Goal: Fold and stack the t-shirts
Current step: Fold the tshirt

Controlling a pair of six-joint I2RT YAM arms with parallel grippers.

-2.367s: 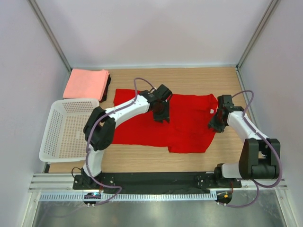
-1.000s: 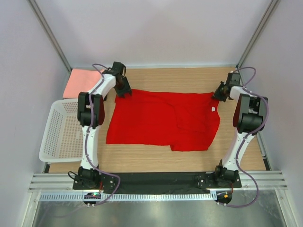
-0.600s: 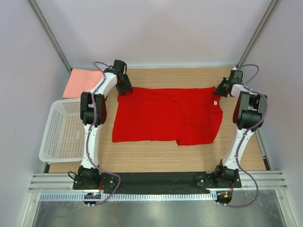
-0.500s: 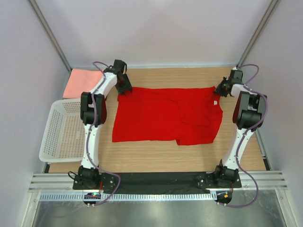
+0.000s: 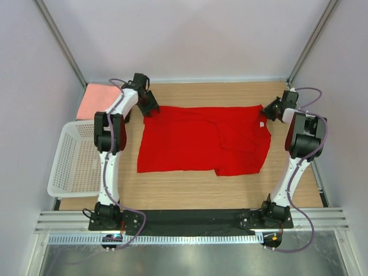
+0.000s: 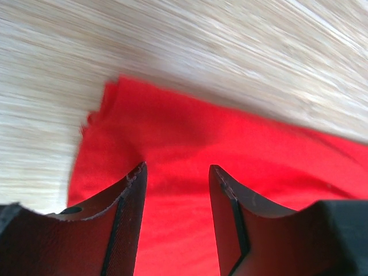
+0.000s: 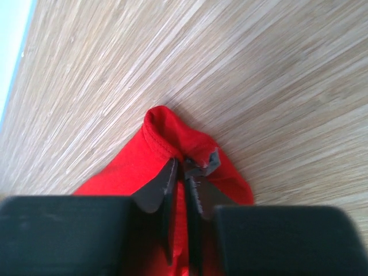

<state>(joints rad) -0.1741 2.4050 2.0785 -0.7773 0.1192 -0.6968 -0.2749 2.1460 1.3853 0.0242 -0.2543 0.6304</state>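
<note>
- One red t-shirt (image 5: 195, 141) lies spread flat across the middle of the wooden table (image 5: 230, 95).
- Left gripper (image 6: 175, 169) hovers over the shirt's far left corner, jaws apart, holding nothing.
- Right gripper (image 7: 187, 164) sits at the far right corner, jaws nearly together, seemingly pinching the bunched hem.
- Folded salmon-pink t-shirts (image 5: 95, 102) rest far left, beyond the white basket (image 5: 75, 161).

Wooden table (image 5: 230, 95), pale walls (image 5: 190, 34)
</note>
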